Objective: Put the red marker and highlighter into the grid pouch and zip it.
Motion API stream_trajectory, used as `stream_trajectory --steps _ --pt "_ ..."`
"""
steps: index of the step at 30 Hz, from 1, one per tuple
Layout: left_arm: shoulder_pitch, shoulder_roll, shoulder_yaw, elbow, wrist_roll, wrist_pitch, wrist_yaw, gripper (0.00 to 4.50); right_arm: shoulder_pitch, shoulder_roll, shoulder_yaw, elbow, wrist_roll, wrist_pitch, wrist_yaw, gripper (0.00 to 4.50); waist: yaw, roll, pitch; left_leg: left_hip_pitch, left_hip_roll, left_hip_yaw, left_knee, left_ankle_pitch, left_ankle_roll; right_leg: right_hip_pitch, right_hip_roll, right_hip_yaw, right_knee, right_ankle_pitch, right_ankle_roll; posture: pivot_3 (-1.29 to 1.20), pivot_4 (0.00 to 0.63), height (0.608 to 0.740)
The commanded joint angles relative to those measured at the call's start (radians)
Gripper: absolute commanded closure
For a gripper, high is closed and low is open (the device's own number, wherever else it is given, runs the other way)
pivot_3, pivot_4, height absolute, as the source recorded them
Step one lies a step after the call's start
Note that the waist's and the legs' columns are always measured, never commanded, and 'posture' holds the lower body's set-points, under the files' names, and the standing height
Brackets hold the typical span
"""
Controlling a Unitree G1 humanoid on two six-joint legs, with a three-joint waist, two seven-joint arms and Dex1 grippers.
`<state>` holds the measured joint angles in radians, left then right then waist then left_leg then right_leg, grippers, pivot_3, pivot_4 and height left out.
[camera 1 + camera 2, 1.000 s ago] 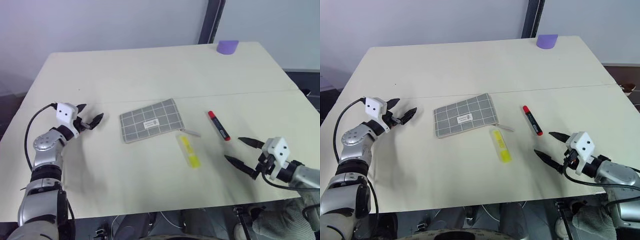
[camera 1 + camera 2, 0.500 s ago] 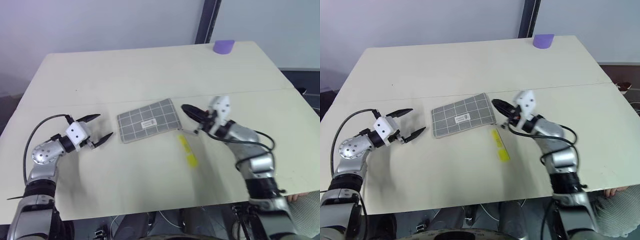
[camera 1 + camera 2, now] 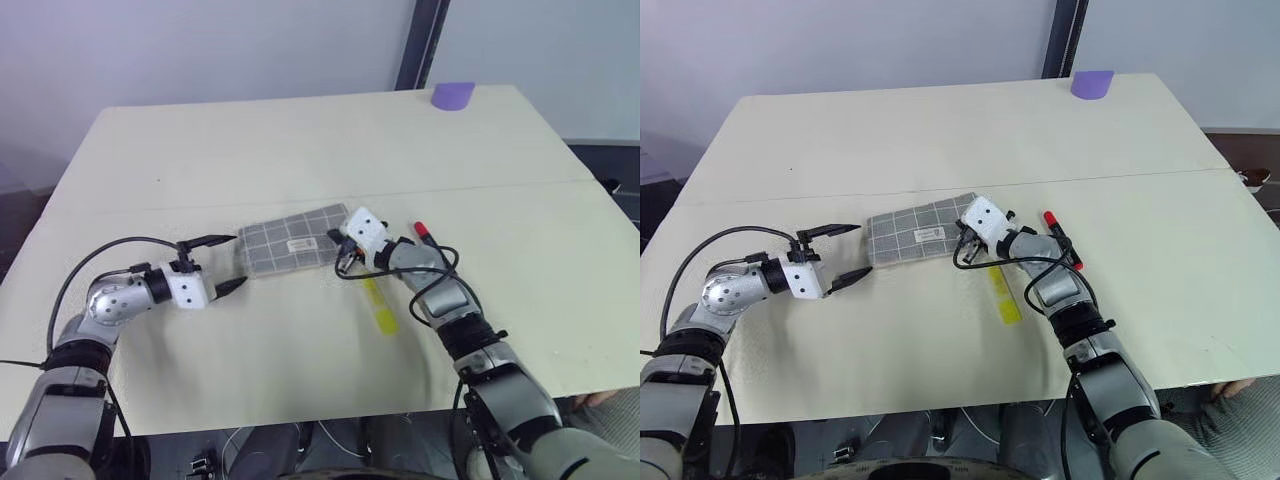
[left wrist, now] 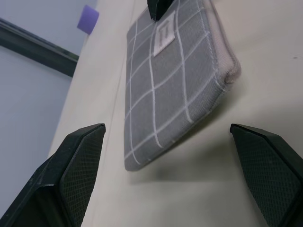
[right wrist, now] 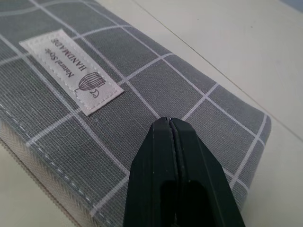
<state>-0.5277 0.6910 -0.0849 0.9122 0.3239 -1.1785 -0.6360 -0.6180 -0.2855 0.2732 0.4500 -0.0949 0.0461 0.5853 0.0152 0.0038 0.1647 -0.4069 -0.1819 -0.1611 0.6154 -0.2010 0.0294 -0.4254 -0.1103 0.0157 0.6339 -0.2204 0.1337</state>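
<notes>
Two grippers flank the grid pouch, mid-table. Right gripper pinched closed, nothing held, tips over pouch's right end nr white label. Left gripper spread wide just off pouch's left end. Highlighter and red marker lie right of pouch.

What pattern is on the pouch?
Grey fabric with a white grid on the pouch, plus a small white label; clearest in the right wrist view.

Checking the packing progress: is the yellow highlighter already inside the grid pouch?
No, the highlighter lies on the table just beside the grid pouch, outside it.
</notes>
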Motion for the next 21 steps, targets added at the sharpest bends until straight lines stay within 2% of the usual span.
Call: stream_trajectory --steps 1,5,8,9,10,11,15,16,17,20,21 --pt "-0.042 -0.016 -0.068 0.048 0.101 0.004 0.078 0.00 -0.012 -0.013 0.004 0.004 -0.027 -0.017 0.001 4.46 -0.001 0.001 -0.001 0.000 0.000 0.000 0.000 0.000 0.000 0.000 0.000 0.000 0.000 0.000 0.000 0.00 0.150 0.740" --pt "-0.113 -0.062 -0.119 0.097 0.138 0.012 0.147 0.00 0.001 -0.016 -0.008 -0.026 -0.020 -0.009 0.017 4.46 0.000 0.001 -0.001 0.001 0.000 -0.001 0.000 0.001 -0.002 0.001 0.001 0.000 0.000 0.000 0.000 0.00 0.150 0.740" --pt "-0.141 -0.100 -0.164 0.144 0.116 0.005 0.105 0.00 0.010 -0.022 -0.012 -0.036 -0.023 -0.010 0.018 4.46 -0.001 0.001 -0.001 0.001 0.000 -0.001 0.000 0.002 -0.002 0.001 0.001 0.000 0.001 0.000 0.000 0.00 0.150 0.740" --pt "-0.144 -0.107 -0.171 0.152 0.111 0.002 0.102 0.54 0.013 -0.024 -0.014 -0.040 -0.024 -0.010 0.018 4.50 -0.003 0.001 -0.002 0.001 0.000 -0.001 0.000 0.002 -0.002 0.001 0.001 0.000 0.001 0.000 0.000 0.00 0.150 0.740" --pt "-0.144 -0.113 -0.176 0.162 0.094 0.002 0.082 0.77 0.016 -0.028 -0.016 -0.045 -0.025 -0.009 0.017 4.50 -0.004 0.001 -0.002 0.001 0.000 -0.001 0.000 0.002 -0.002 0.001 0.001 0.000 0.001 0.000 0.000 0.00 0.150 0.740" --pt "-0.145 -0.113 -0.181 0.169 0.085 0.000 0.073 1.40 0.020 -0.031 -0.018 -0.052 -0.025 -0.007 0.016 4.50 -0.004 0.001 -0.002 0.001 0.000 -0.001 0.000 0.001 -0.001 0.000 0.001 0.000 0.001 0.000 0.000 0.00 0.150 0.740" --pt "-0.144 -0.109 -0.190 0.189 0.060 -0.003 0.047 3.39 0.036 -0.040 -0.031 -0.091 -0.012 0.005 0.021 4.50 -0.004 0.001 -0.002 0.001 0.000 -0.002 -0.001 0.001 -0.001 0.000 0.001 0.000 0.001 0.000 0.000 0.00 0.150 0.740" --pt "-0.145 -0.107 -0.191 0.190 0.053 -0.004 0.044 3.74 0.041 -0.043 -0.033 -0.099 -0.009 0.006 0.024 4.50 -0.006 0.002 -0.002 0.001 0.000 -0.002 -0.001 0.001 -0.001 0.000 0.001 0.000 0.001 0.000 0.000 0.00 0.150 0.740" --pt "-0.145 -0.109 -0.190 0.193 0.037 -0.004 0.028 4.34 0.045 -0.045 -0.035 -0.108 -0.006 0.008 0.026 4.50 -0.006 0.003 -0.003 0.001 0.000 -0.001 -0.001 0.001 -0.001 0.000 0.001 0.000 0.000 0.000 0.000 0.00 0.150 0.740" --pt "-0.144 -0.115 -0.187 0.196 0.000 -0.003 0.001 4.47 0.073 -0.030 -0.083 -0.174 0.109 0.053 0.095 4.50 -0.009 0.005 -0.004 0.001 0.000 -0.001 -0.001 0.001 0.000 0.000 0.001 0.000 0.000 0.000 0.000 0.00 0.150 0.740" --pt "-0.143 -0.124 -0.179 0.194 -0.028 0.007 -0.018 4.50 0.078 -0.034 -0.087 -0.196 0.123 0.063 0.111 3.95 -0.010 0.005 -0.004 0.001 0.000 -0.001 -0.001 0.001 0.000 0.000 0.001 0.000 0.000 0.000 0.000 0.00 0.150 0.740"
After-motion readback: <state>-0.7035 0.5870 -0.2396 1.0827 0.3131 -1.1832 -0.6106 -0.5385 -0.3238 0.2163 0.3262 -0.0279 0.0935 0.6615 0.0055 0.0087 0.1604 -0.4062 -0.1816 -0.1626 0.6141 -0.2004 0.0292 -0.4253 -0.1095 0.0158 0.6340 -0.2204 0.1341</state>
